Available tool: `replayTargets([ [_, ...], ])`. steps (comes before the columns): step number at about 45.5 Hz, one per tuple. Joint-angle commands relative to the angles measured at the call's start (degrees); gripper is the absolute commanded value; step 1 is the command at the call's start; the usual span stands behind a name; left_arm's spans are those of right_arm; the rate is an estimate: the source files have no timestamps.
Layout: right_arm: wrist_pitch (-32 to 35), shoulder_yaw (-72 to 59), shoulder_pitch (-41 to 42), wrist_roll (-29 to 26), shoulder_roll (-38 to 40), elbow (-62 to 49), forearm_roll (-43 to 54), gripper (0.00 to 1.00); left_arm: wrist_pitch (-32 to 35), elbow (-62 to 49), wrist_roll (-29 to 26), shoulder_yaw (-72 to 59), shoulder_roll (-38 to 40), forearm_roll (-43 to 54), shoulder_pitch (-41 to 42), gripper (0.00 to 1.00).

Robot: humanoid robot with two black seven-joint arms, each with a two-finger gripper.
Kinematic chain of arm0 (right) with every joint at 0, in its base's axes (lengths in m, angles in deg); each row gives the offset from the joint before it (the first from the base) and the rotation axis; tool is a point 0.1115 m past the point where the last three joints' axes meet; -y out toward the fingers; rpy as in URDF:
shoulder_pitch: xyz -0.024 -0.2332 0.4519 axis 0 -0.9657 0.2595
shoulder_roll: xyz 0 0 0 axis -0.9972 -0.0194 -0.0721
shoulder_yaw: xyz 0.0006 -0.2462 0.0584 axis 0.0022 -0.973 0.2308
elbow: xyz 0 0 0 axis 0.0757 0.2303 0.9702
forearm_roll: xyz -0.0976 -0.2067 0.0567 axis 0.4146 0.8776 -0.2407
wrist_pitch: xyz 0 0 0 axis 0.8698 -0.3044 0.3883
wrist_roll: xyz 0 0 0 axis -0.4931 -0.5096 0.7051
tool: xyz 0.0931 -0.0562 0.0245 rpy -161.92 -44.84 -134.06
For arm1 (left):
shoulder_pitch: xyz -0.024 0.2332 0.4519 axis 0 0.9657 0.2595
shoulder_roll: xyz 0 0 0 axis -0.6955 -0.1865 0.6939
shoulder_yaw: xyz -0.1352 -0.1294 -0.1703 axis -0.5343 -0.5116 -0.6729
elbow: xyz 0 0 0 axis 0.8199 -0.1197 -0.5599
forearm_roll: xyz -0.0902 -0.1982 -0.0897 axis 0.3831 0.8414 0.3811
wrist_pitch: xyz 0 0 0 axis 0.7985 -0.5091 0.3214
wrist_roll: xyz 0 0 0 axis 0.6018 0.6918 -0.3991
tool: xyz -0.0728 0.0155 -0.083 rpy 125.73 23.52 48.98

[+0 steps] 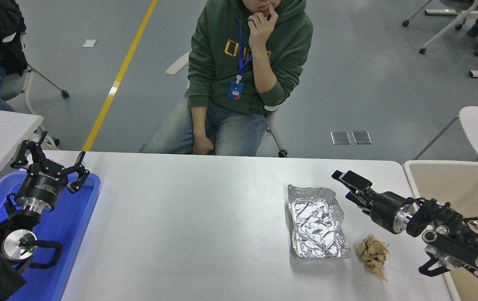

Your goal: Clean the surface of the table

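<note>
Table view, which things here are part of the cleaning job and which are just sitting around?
Part of the job:
- table, to be cleared
- foil tray, lying on it
- crumpled brown paper, beside the foil tray
- right gripper, next to the foil tray
- beige bin, at the table's right end, likely for the rubbish

Just there:
- blue tray
- left gripper, parked over the blue tray
- seated person

- The white table surface (pixel 205 217) carries a crumpled foil tray (pixel 317 221) on its right half.
- A wad of brown paper (pixel 372 251) lies just beside the tray's near right corner.
- The right gripper (pixel 349 184) hangs above the table right of the tray, its fingers spread.
- The left gripper (pixel 50 161), fingers wide, is parked over a blue tray (pixel 75 225).
- A beige bin (pixel 460 188) stands at the table's right end.
- A person in a green hoodie (pixel 247 54) sits at the far side.
</note>
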Motion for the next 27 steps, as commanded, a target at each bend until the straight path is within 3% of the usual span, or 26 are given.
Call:
replayTargets([
  [1,1.53,-8.82,7.02,-4.06,3.88,3.73,0.95,0.99,0.0,0.0,0.0,0.0,0.0,0.0,0.0,1.0],
  [6,3.46,-11.8,9.04,-6.18,3.97,3.99,1.12,0.99,0.0,0.0,0.0,0.0,0.0,0.0,0.0,1.0],
  [27,3.47,-25.69,15.99,-6.18,2.13,2.68,11.49,0.99,0.0,0.0,0.0,0.0,0.0,0.0,0.0,1.0],
])
